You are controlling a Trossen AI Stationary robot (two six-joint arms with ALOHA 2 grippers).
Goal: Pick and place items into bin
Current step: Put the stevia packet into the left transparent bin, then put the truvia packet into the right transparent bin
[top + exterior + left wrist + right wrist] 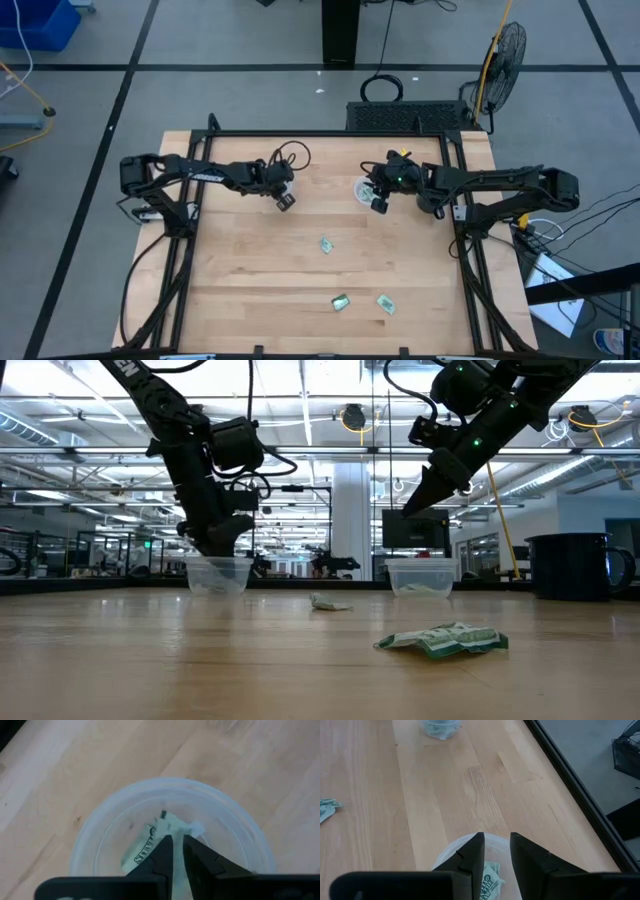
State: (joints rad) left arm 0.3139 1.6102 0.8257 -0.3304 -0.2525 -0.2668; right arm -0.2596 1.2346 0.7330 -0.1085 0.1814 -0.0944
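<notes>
Nearest on the pale wooden tabletop [250, 270], a crumpled green-and-white packet [445, 639] is seen, with a second packet [385, 303] just beside it. Farther in, a third packet [326, 244] lies alone. Beyond it two clear plastic cups stand apart. The left gripper [177, 851] is held above the left cup [170, 827], its fingers nearly closed and empty, a packet lying inside the cup. The right gripper [496, 851] is poised over the right cup [424, 576], fingers slightly parted, nothing gripped. Behind, a black mug [570, 567], a fan [503, 52] and a grey-tiled hall are visible
</notes>
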